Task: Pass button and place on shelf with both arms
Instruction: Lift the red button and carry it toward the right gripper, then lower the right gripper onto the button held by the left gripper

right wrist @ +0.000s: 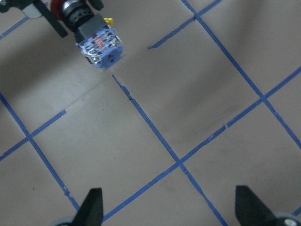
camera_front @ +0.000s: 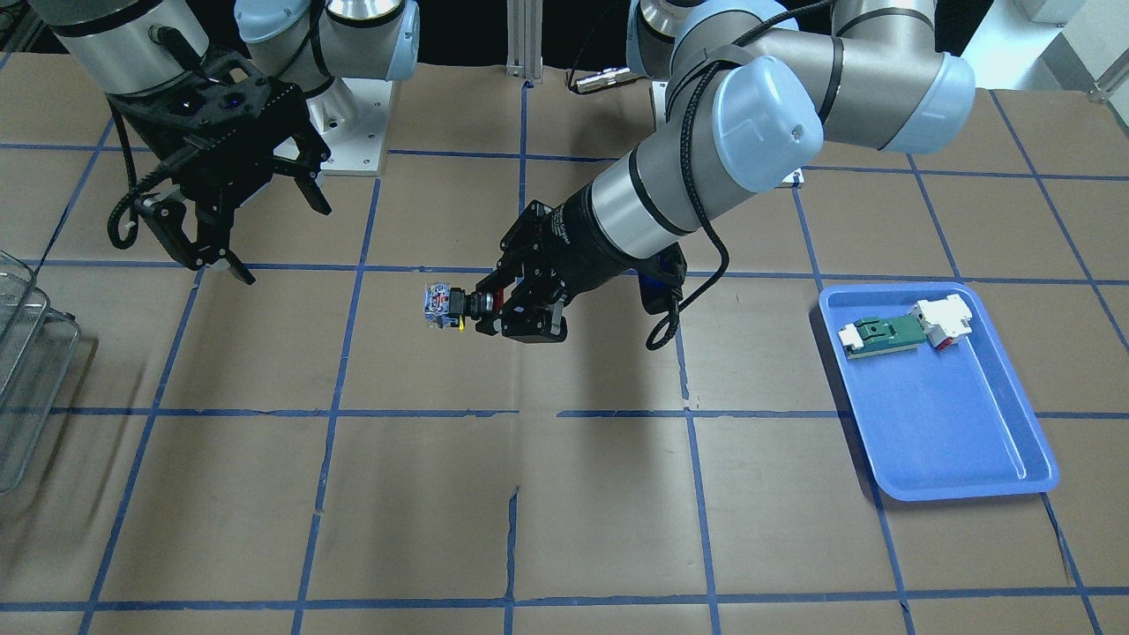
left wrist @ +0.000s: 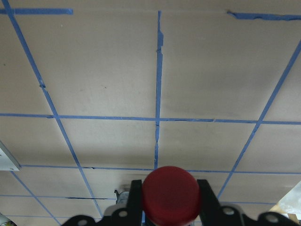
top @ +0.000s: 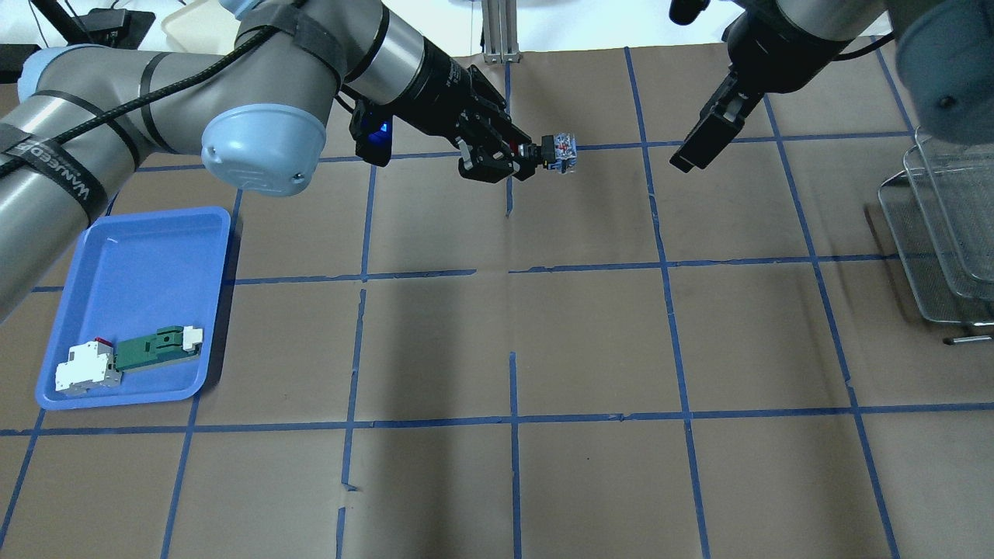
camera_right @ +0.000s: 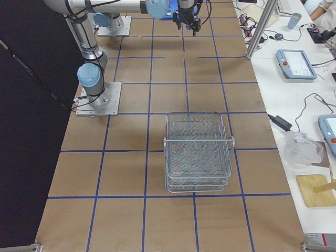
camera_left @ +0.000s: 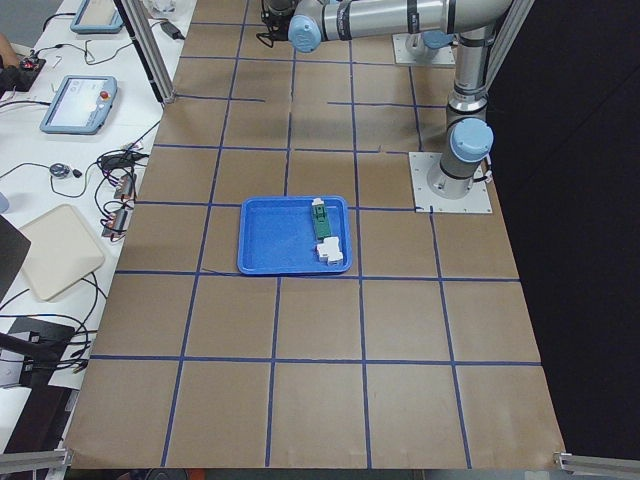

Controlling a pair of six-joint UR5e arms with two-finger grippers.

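Note:
My left gripper (camera_front: 476,310) is shut on the button (camera_front: 439,307) and holds it level above the table's middle. The blue-white block points toward my right arm. In the overhead view the button (top: 561,149) sticks out of the left gripper (top: 530,154). The left wrist view shows its red cap (left wrist: 171,195) between the fingers (left wrist: 135,197). My right gripper (camera_front: 278,234) is open and empty. Its wrist view shows the button (right wrist: 99,47) at the upper left, ahead of the spread fingertips (right wrist: 94,203). The wire-mesh shelf (top: 940,233) stands at the table's right end.
A blue tray (camera_front: 953,441) on the robot's left side holds a green-and-white part (camera_front: 891,333) with a white-red block. The shelf also shows at the front-facing view's left edge (camera_front: 26,370) and in the right side view (camera_right: 198,152). Brown paper with blue tape lines covers the table.

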